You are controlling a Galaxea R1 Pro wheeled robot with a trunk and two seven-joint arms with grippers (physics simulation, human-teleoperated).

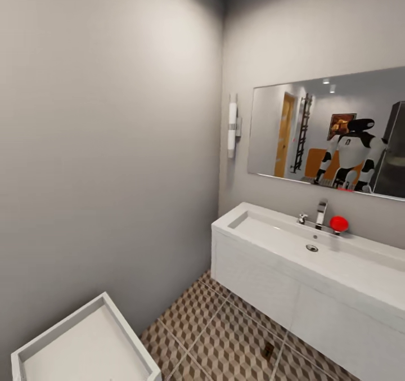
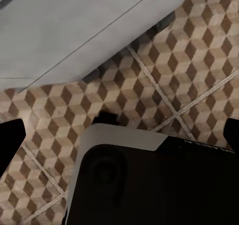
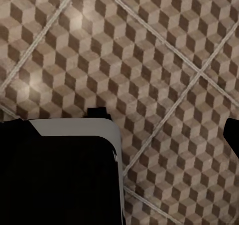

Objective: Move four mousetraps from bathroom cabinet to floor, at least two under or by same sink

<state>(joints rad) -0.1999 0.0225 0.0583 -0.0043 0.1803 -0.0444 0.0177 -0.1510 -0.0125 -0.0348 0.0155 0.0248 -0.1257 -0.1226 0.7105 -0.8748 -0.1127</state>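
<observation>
The white sink (image 1: 292,257) with its chrome tap (image 1: 321,212) hangs on the right-hand wall. On the cube-patterned bathroom floor (image 1: 197,336), just under the sink's front edge, lies one small dark-brown mousetrap (image 1: 268,350). In the wrist views, the left gripper (image 2: 119,137) and the right gripper (image 3: 119,130) both hang open over the floor tiles (image 3: 149,50). Nothing is between their dark fingertips (image 2: 10,142). The robot's dark base (image 2: 149,185) lies below them. The cabinet is out of direct view.
A small white drawer unit (image 1: 84,344) stands at the lower left, close to the grey wall. A red object (image 1: 338,223) sits beside the tap. The mirror (image 1: 326,133) reflects the robot. A white panelled block (image 2: 74,30) edges the left wrist view.
</observation>
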